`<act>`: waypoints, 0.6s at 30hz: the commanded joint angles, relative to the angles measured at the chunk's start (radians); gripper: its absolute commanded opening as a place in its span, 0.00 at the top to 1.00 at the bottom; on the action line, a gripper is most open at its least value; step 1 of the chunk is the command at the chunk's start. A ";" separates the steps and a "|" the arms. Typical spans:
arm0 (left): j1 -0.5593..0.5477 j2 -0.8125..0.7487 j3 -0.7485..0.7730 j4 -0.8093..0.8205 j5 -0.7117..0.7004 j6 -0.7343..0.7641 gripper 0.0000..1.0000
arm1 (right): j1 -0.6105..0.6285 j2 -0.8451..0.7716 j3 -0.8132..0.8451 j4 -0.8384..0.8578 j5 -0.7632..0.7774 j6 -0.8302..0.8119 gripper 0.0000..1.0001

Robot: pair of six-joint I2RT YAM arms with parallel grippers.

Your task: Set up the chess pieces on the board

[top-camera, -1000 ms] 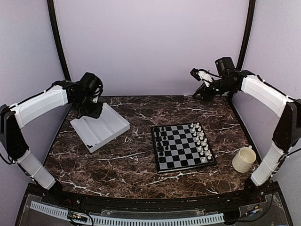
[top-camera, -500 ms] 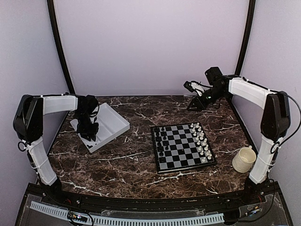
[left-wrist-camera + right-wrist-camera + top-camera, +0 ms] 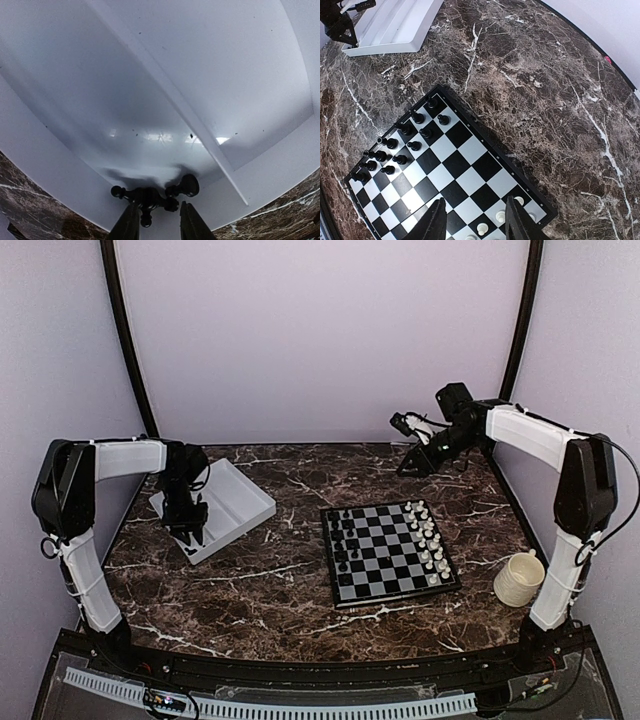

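Observation:
The board [image 3: 390, 552] lies right of centre, with black chess pieces [image 3: 343, 540] along its left columns and white ones [image 3: 428, 540] on its right. More black chess pieces [image 3: 150, 196] lie tangled in the near corner of the white tray [image 3: 150, 75]. My left gripper [image 3: 157, 224] is down in that corner, open by a narrow gap. One piece's knob [image 3: 145, 220] sits between the fingers, close to the left one. My right gripper [image 3: 475, 225] hangs open and empty, high over the board [image 3: 455, 170] at the back right [image 3: 410, 455].
The white two-compartment tray [image 3: 213, 508] sits at the back left, tilted on the marble table. A cream ribbed cup [image 3: 519, 578] stands near the right edge beside the right arm. The enclosure walls close in behind and at both sides.
The left arm has swung down and lowered its gripper into the tray's near corner, over the black pieces. The right arm shifted slightly left, then held still.

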 commanded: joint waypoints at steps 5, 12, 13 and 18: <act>0.002 -0.006 -0.037 -0.097 0.018 -0.047 0.69 | -0.005 0.007 -0.028 0.018 -0.037 0.000 0.59; 0.002 0.055 -0.062 -0.060 0.026 -0.040 0.70 | -0.005 0.011 -0.015 0.017 -0.046 0.002 0.59; 0.002 0.060 -0.058 -0.055 0.020 -0.037 0.71 | -0.005 0.011 -0.015 0.016 -0.047 0.003 0.59; 0.002 0.097 0.002 -0.029 -0.009 -0.018 0.72 | -0.005 0.014 -0.009 0.013 -0.047 0.008 0.59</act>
